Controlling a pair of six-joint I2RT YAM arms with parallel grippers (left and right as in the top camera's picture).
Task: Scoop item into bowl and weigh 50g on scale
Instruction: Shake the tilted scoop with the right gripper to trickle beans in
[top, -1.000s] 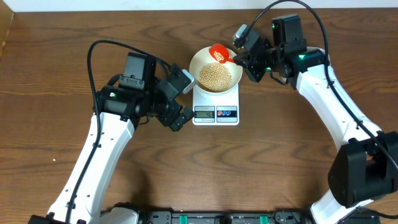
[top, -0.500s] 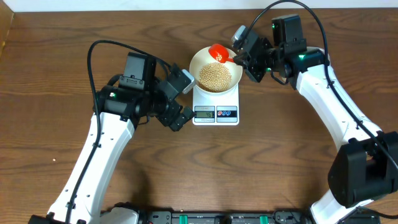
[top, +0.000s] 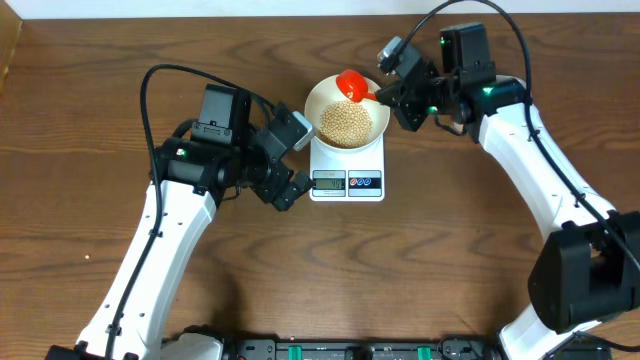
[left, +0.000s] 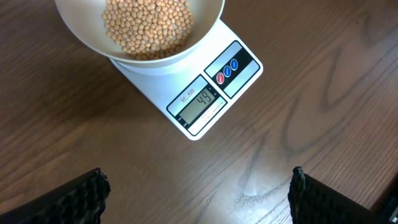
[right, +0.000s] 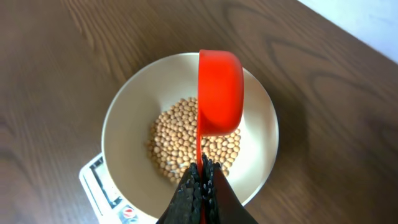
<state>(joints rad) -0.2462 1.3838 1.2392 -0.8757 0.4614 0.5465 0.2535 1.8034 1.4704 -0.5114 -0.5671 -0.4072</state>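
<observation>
Nearest us, the left claw (top: 300, 163) hangs over the desk (top: 450, 260) with its jaws spread wide and nothing between them. In its own view we see its two dark fingers (left: 87, 196) at the bottom corners, with bare wood from one to the other. Just beyond it, and not touching it, the scale (left: 149, 81) lies flat on the desk. Its display (left: 200, 104) is on the near edge and reads what looks to us like 49, and the red and blue buttons (left: 221, 77) sit beside it. The bowl (top: 322, 98) stands upright on the far part of the scale. The beans (top: 345, 122) lie heaped in the bowl's middle, with its pale wall bare all round them. Over the bowl's far rim we find the red scoop (top: 350, 84), tipped on its side above the beans, and its cup shows plain red from overhead. Its thin handle runs back to the right claw (top: 385, 95), which reaches in from the far right. That claw is pinched tight on the handle, fingers pressed together, holding the scoop in the air above the bowl.
</observation>
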